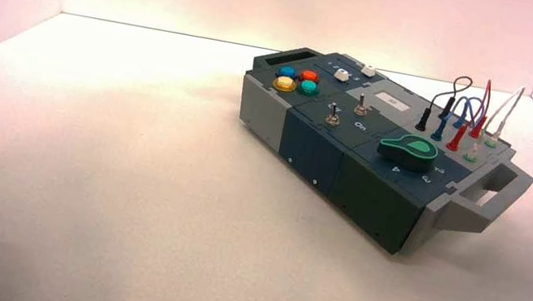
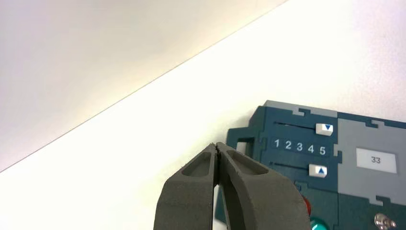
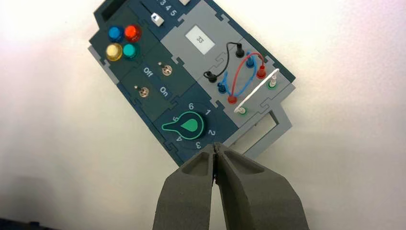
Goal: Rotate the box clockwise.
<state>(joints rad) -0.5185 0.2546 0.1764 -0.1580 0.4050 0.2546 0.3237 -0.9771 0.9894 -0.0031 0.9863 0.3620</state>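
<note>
High view: box (image 1: 364,143) lies angled on the right half of the bench (image 1: 118,174), its knob (image 1: 408,152) end nearer the camera. Wrist views: left gripper (image 2: 216,148) and right gripper (image 3: 215,148) each hang apart from it, fingertips pressed together.

The high view was bright, and the light seemed strongest at the far side of the bench (image 1: 121,158), where the white surface lost its detail in glare and took a warm, yellowish tone near the back wall (image 1: 289,5). Soft, pale shadows lay beside the box (image 1: 349,132). In the left wrist view, a large part of the surface was washed out, while the printed numbers stayed readable.
</note>
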